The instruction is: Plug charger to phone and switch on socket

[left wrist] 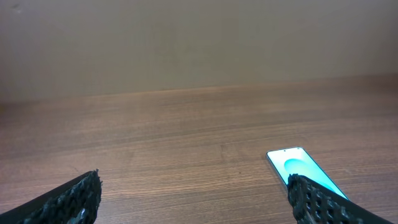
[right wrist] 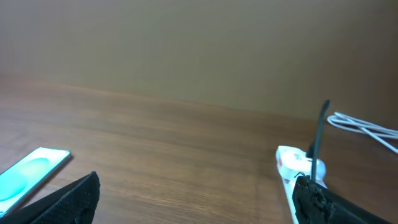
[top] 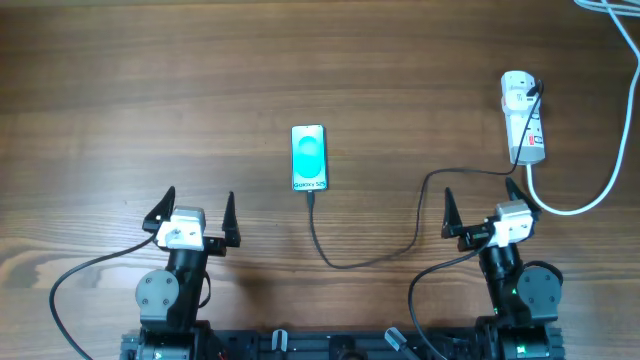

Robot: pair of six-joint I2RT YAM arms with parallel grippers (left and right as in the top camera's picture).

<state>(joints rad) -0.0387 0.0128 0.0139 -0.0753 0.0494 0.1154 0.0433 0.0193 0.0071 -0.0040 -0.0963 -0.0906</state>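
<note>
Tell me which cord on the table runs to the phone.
The thin black charger cable, looping from the socket to the phone; the thick white cord leaves rightward.

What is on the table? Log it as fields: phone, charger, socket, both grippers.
phone: flat, screen up, mid-table, ahead of and between the arms
charger: thin black cable looping from the socket side to the phone's near short end; whether it is plugged in, cannot tell
socket: white strip, far right, ahead of the right arm
left gripper: jaws open, empty
right gripper: jaws open, empty
</note>
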